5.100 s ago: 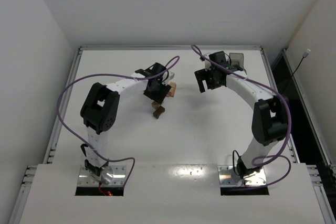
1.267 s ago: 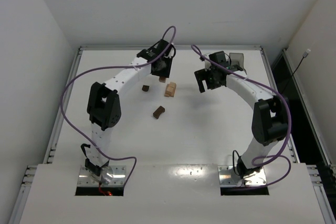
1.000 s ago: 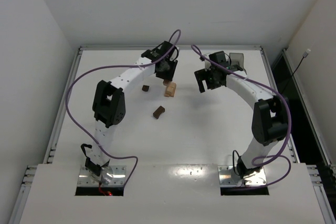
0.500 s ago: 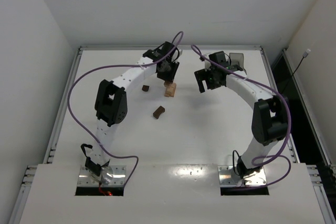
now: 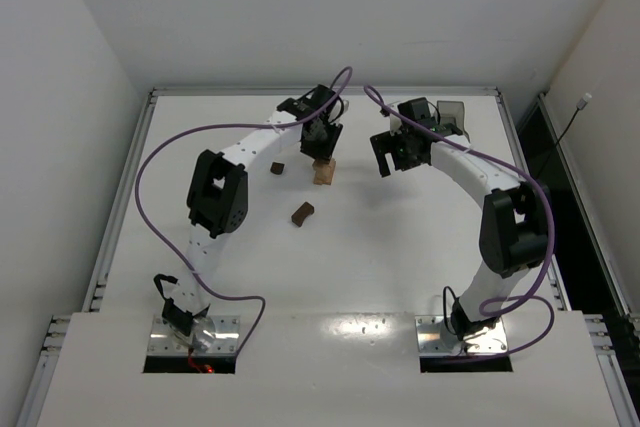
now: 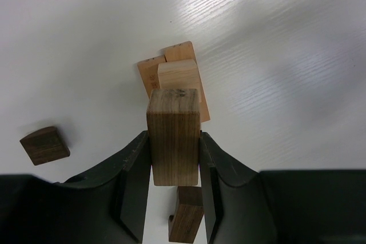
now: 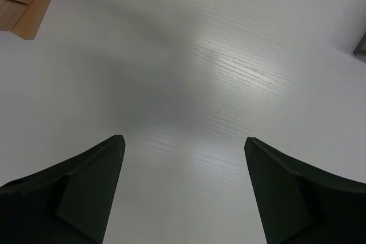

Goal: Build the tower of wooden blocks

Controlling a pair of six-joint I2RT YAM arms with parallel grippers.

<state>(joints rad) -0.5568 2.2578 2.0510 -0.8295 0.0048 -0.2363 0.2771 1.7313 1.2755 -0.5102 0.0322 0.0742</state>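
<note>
While left pincer (image 6: 174,144) clamps a dark block (image 6: 173,121), seemingly over the tower (image 6: 179,78), right pincer (image 7: 183,139) gapes wide.

Matt wood on a white surface (image 6: 286,55) with a soft sheen

The dark block (image 6: 173,135) is brown wood, its grain plain to see, unvarnished and matt. The tan blocks (image 6: 178,75) are pale, smooth wood. The surface shows fine grain-like streaks. The jaws of the left gripper (image 6: 173,141) look like matt black plastic.
</note>
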